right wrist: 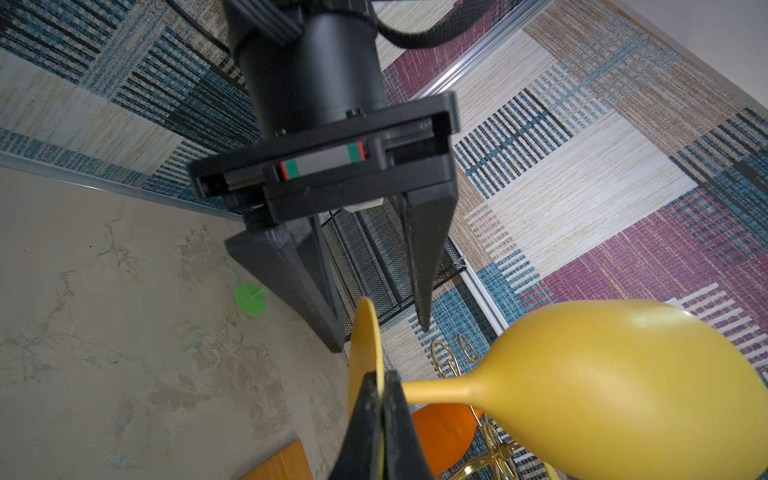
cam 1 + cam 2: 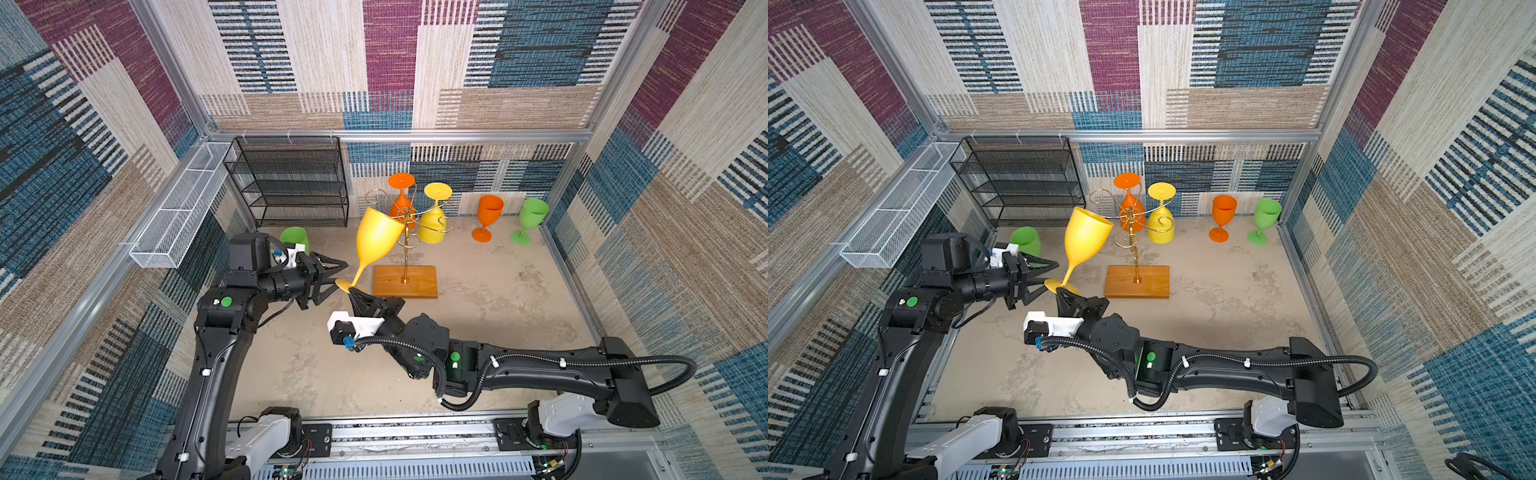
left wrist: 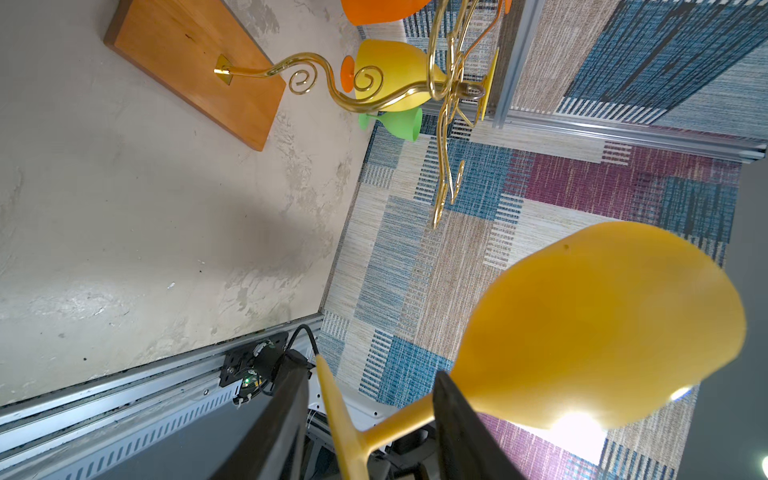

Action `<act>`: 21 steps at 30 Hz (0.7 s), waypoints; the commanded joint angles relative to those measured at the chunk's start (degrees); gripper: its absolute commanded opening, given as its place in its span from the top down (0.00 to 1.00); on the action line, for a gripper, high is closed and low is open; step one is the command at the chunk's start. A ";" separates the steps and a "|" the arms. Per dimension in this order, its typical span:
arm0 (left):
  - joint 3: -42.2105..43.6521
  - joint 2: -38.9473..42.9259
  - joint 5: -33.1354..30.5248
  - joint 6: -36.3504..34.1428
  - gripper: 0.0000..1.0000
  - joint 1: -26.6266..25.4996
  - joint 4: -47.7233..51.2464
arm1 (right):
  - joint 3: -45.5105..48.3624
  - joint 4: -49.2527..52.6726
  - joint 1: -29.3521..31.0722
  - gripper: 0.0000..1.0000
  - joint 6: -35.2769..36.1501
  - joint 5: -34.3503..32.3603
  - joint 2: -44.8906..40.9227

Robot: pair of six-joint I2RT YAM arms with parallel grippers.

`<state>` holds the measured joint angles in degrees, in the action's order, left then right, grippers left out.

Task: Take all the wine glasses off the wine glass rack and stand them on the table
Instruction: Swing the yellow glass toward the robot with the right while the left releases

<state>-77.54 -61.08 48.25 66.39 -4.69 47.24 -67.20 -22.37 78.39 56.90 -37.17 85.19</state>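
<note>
While the right gripper (image 1: 381,376) is pinching the foot rim of the wine glass (image 1: 623,386), the half-open left gripper (image 1: 381,337) is straddling it; the left wrist view alone is showing its bowl clear of the wine glass rack (image 3: 195,75).

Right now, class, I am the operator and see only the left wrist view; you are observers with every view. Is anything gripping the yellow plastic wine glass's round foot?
Observer: Yes. In the right wrist view, the right gripper is shut on the rim of the round foot of the yellow plastic wine glass.
Operator: Anything behind my arm to avoid?
Observer: In both top views, a green plastic wine glass sits on the table just beyond the left arm, in front of the black mesh shelf unit.
</note>
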 commanded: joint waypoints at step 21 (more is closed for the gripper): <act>0.25 0.79 -1.49 -0.03 1.00 -0.41 -4.77 | -1.96 -4.43 0.01 0.95 4.18 -3.59 2.34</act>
<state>-76.69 -60.45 47.00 67.51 -5.15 45.28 -68.27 -24.10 78.41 62.17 -40.05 87.42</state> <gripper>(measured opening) 0.076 0.062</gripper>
